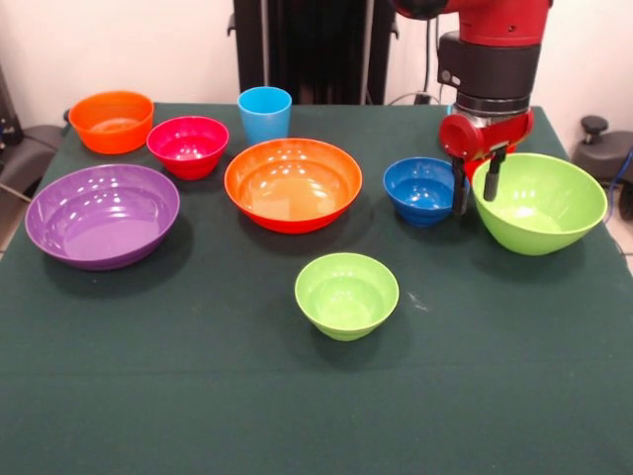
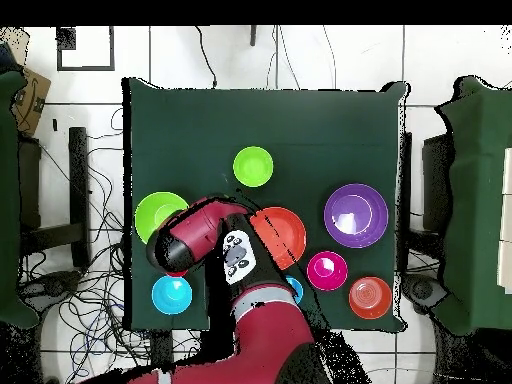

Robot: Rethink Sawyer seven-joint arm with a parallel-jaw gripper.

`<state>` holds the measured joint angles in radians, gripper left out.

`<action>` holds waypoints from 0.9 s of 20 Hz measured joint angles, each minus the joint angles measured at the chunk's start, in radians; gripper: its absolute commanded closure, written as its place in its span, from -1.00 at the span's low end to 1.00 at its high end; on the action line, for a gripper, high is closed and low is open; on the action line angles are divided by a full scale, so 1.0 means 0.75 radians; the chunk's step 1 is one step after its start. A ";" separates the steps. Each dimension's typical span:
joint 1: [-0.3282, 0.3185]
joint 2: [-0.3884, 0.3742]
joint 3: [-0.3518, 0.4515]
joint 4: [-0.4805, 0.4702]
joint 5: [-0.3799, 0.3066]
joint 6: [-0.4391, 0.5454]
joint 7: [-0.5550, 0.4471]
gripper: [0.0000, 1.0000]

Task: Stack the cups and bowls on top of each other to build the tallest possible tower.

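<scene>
All bowls stand apart on the green cloth; no tower is built. In the front view I see the large purple bowl, large orange bowl, large lime green bowl, small lime green bowl, small orange bowl, magenta-red bowl, dark blue bowl and light blue cup. My gripper is open. It hangs over the large green bowl's left rim, one finger outside next to the dark blue bowl and one inside. A light blue bowl shows overhead. I cannot make out the red cup.
The table's front part beyond the small green bowl is bare cloth. The arm hides the dark blue bowl in the overhead view. Chairs and cables surround the table.
</scene>
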<state>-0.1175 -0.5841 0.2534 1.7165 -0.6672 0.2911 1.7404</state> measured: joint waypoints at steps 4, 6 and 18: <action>0.001 0.014 -0.003 0.000 0.000 0.000 0.000 -1.00; 0.001 0.018 -0.004 0.000 0.000 0.000 0.000 -1.00; 0.001 0.049 -0.008 0.000 0.000 -0.019 0.000 -1.00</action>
<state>-0.1168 -0.5474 0.2475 1.7165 -0.6672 0.2768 1.7404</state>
